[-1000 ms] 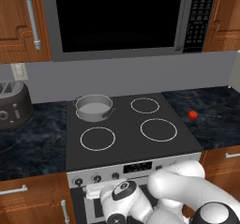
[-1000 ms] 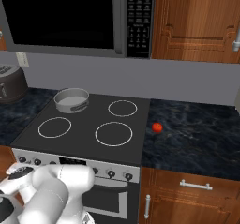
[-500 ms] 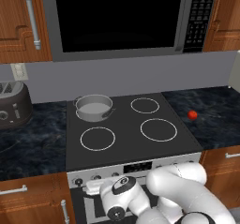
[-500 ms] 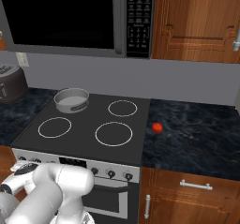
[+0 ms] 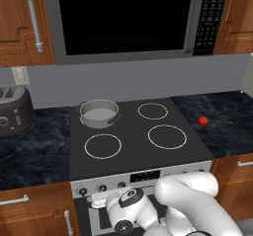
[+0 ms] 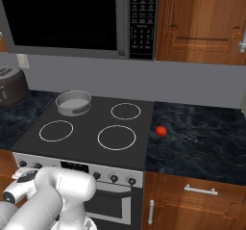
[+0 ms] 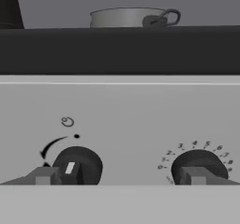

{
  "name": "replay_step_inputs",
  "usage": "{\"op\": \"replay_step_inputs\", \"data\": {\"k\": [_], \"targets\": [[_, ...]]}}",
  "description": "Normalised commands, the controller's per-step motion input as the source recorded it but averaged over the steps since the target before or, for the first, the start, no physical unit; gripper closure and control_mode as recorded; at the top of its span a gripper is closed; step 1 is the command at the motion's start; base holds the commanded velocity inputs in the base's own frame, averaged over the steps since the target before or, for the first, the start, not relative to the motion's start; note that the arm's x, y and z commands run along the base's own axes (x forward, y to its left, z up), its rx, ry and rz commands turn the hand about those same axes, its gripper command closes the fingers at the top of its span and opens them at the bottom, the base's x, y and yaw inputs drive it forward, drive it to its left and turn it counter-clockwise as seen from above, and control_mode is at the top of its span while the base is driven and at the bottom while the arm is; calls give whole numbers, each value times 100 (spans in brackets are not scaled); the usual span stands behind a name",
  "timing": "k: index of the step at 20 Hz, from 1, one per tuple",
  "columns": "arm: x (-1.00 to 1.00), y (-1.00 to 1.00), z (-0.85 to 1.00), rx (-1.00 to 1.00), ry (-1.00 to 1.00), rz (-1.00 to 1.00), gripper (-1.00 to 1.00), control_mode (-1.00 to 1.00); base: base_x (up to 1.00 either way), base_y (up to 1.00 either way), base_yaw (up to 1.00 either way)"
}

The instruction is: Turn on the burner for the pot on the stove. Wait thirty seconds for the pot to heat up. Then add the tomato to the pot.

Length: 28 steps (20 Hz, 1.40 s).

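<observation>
The grey pot (image 5: 99, 114) sits on the back left ring of the black stove (image 5: 138, 158), also seen as the pot (image 6: 73, 102) and the pot (image 7: 129, 18). The red tomato (image 5: 202, 121) lies on the dark counter right of the stove, the tomato (image 6: 161, 131). My gripper (image 7: 119, 176) is open, low in front of the silver panel. A black knob (image 7: 77, 164) stands just inside the left fingertip (image 7: 44, 175). The right one overlaps a second knob (image 7: 199, 164). My gripper (image 5: 99, 199) is at the panel's left end.
A dark toaster (image 5: 14, 110) stands on the left counter. A black microwave (image 5: 128, 18) hangs over the stove between wooden cabinets. More knobs (image 6: 114, 178) line the panel, with the oven door below. The counter (image 6: 206, 142) runs on to the right.
The arm's elbow has swung slightly and the hand has edged a little along the stove's front panel. The jaws stay open; pot and tomato have not moved.
</observation>
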Motion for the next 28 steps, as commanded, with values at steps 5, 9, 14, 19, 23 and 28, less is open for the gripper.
{"op": "replay_step_inputs", "data": {"k": [5, 9, 14, 19, 23, 28], "targets": [[0, 13, -2, 0, 0, 0, -100, -100, 0, 0, 0], [0, 22, -13, 0, 0, 0, -100, -100, 0, 0, 0], [0, 24, -2, 0, -2, 0, -100, -100, 0, 0, 0], [-7, 38, -3, 0, -3, 0, -100, -100, 0, 0, 0], [-3, 42, -2, 0, 0, 0, -100, -100, 0, 0, 0], [0, 23, -2, 0, 0, 0, -100, -100, 0, 0, 0]]}}
